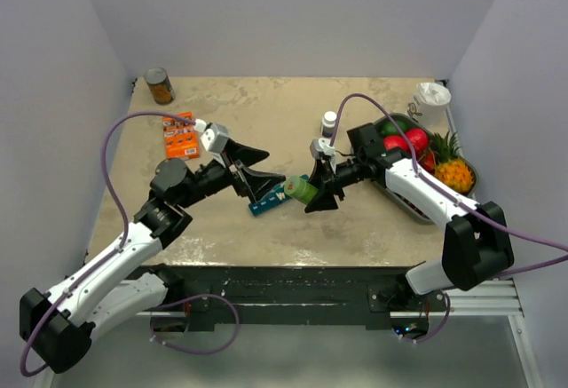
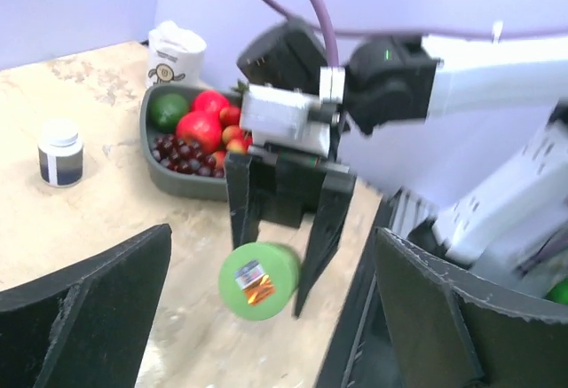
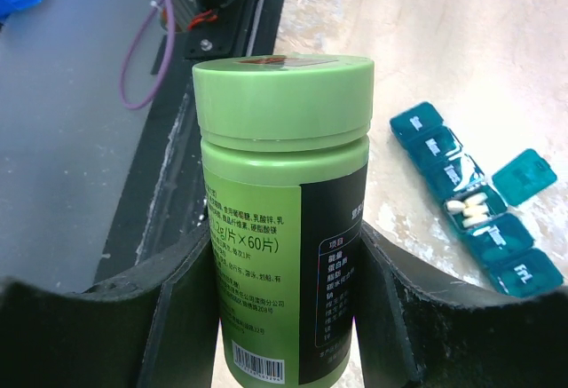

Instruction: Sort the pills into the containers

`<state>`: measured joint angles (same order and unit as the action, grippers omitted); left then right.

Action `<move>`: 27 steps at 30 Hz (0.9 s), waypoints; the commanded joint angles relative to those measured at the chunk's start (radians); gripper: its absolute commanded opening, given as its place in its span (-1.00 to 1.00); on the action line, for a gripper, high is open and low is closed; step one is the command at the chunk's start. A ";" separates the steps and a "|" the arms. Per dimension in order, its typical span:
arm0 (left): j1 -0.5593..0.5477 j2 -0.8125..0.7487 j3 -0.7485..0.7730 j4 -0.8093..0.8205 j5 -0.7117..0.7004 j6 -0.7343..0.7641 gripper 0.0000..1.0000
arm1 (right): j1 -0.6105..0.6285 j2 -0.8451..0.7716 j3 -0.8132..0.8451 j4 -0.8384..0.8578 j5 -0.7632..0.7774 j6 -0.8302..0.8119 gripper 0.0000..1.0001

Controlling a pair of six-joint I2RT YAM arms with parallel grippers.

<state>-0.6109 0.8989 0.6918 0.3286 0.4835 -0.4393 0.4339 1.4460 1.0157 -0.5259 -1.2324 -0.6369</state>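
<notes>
Right gripper [image 1: 313, 194] grips a green bottle [image 3: 282, 228] off the table [image 1: 231, 228]. Jaws of the left gripper [image 1: 271, 168] stand wide apart. Teal pill organiser [image 3: 475, 201] lies on the table beneath both grippers, one compartment open with white pills [image 3: 469, 209] inside.

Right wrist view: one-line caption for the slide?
Right tool grips a capped green bottle; beside it the teal pill organiser, one lid open, white pills inside.

Pale lavender walls [image 1: 266, 15] enclose mottled beige tabletop [image 1: 266, 113]; even light.
</notes>
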 commanded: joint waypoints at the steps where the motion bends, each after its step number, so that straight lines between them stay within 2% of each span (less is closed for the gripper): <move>1: 0.010 0.008 0.011 -0.132 -0.151 -0.373 0.98 | 0.002 -0.039 0.047 0.003 0.057 -0.035 -1.00; 4: 0.002 0.069 0.017 -0.201 -0.102 -0.572 0.99 | 0.003 -0.049 0.041 0.018 0.096 -0.026 -1.00; 5: -0.010 0.102 0.043 -0.232 -0.109 -0.590 0.99 | 0.002 -0.050 0.041 0.023 0.099 -0.023 -1.00; 9: -0.131 0.159 0.169 -0.428 -0.310 -0.550 0.99 | 0.003 -0.045 0.041 0.026 0.111 -0.015 -1.00; 11: -0.133 0.192 0.199 -0.459 -0.316 -0.542 0.99 | 0.002 -0.045 0.040 0.029 0.114 -0.012 -1.00; 16: -0.147 0.232 0.202 -0.419 -0.307 -0.552 0.89 | 0.002 -0.045 0.038 0.035 0.117 -0.006 -1.00; 25: -0.155 0.313 0.244 -0.408 -0.275 -0.526 0.50 | 0.002 -0.047 0.037 0.037 0.114 -0.004 -1.00; 27: -0.155 0.322 0.249 -0.401 -0.263 -0.512 0.16 | 0.002 -0.045 0.038 0.037 0.114 -0.004 -1.00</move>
<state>-0.7597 1.2049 0.8818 -0.0948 0.1928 -0.9771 0.4339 1.4334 1.0199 -0.5163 -1.1061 -0.6430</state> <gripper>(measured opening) 0.696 0.542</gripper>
